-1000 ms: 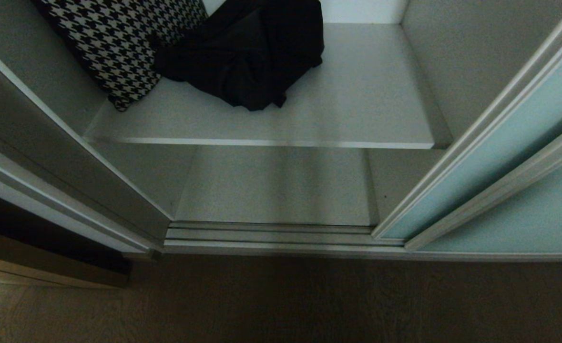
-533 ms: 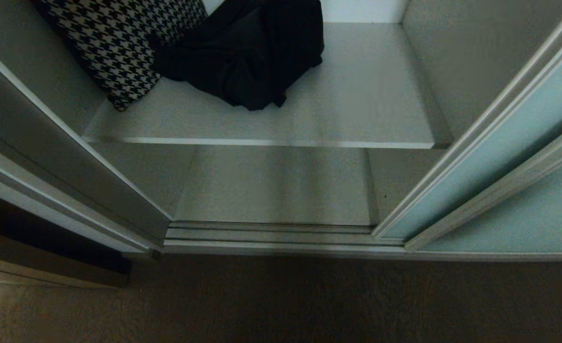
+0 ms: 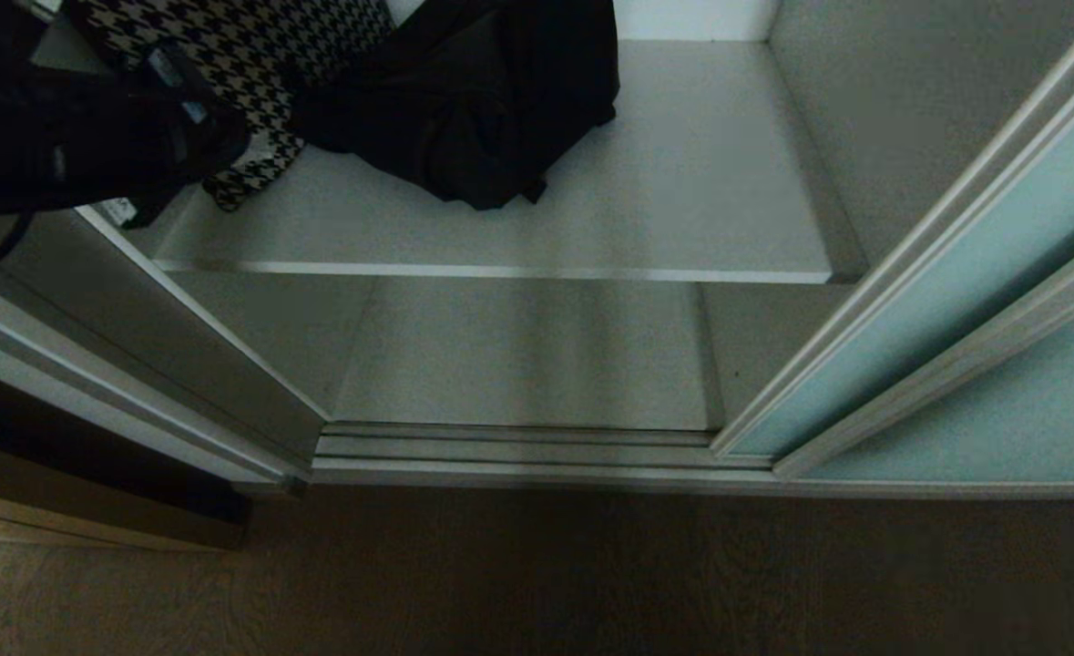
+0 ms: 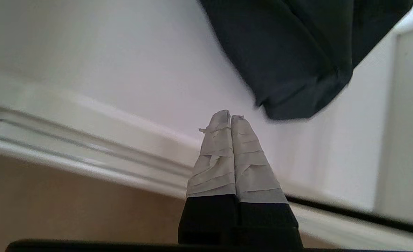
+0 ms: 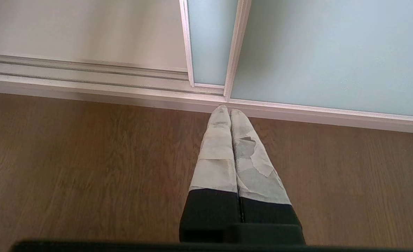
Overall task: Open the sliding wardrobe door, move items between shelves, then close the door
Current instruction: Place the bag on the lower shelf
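The left gripper's (image 4: 230, 117) taped fingers (image 4: 217, 154) are pressed together with nothing between them, hanging above the front of the upper shelf (image 4: 129, 70), near the hem of the black garment (image 4: 297, 59). The right gripper (image 5: 230, 111) is likewise pinched closed and empty, low over the wood floor (image 5: 69, 168) just before the bottom track (image 5: 87, 75).

The sliding wardrobe door (image 3: 965, 292) stands pushed to the right, overlapping a second glass panel (image 3: 1001, 428), so the wardrobe is open; both panels run out of the head view at its right edge. The left side wall (image 3: 136, 319) is partly covered by the left arm (image 3: 72, 137), a dark, hard-to-read mass in the head view's upper left corner; its fingertips cannot be made out there.

The upper shelf (image 3: 664, 182) holds two things at its back left: the black garment (image 3: 482, 100), crumpled in a heap, and a houndstooth cushion (image 3: 254, 46) touching it, partly hidden behind the arm. Both are cut off at the top of the head view. The lower shelf (image 3: 527, 355) shows only its bare board.

The head view and the right wrist view both show the door's bottom corner (image 5: 208, 82) sitting in the track; only the left wrist view shows the garment's hem from close by.
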`<state>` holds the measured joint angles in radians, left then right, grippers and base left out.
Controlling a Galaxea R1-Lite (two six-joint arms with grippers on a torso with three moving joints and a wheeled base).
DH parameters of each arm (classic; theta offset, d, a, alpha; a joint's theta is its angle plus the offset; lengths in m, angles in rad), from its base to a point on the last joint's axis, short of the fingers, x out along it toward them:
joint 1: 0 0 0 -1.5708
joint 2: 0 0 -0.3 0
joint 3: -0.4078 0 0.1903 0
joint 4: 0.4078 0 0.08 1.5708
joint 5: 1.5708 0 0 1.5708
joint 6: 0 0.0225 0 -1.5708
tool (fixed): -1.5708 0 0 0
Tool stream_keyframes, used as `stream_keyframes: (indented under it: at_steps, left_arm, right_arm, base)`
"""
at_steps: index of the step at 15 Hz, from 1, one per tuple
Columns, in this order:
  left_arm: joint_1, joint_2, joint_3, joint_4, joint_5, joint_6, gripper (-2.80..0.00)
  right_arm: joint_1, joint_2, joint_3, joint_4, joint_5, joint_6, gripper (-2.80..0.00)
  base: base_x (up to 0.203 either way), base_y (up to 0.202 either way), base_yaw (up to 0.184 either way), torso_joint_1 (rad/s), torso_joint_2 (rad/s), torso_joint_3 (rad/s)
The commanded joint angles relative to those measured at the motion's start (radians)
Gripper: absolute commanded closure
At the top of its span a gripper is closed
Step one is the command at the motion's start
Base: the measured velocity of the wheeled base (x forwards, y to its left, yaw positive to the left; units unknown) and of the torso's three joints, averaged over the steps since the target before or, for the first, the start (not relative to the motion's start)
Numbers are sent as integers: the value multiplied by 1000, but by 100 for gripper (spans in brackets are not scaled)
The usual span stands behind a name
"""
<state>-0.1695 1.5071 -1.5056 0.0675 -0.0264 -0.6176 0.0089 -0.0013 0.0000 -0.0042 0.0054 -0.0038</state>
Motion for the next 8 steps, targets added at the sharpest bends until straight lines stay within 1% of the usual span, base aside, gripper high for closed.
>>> stream_keyframes:
  at_steps: [1,3,6,8]
  left_arm:
    - [-18,156,-133,5,2,-49,-280]
    - [-27,239,-220,18,6,-112,-280]
    - [-30,341,-304,-3,6,-151,-280]
    - [-30,392,-370,-29,6,-190,-280]
  right_arm:
    - [0,-3,0,0,1,0,0]
    - [0,-3,2,0,1,1,0]
    - [0,-3,1,0,1,0,0]
    - [0,-3,0,0,1,-1,0]
  base:
    - [0,0,0,0,0,0]
    - [0,0,0,0,0,0]
    - [0,0,0,0,0,0]
    - [0,0,0,0,0,0]
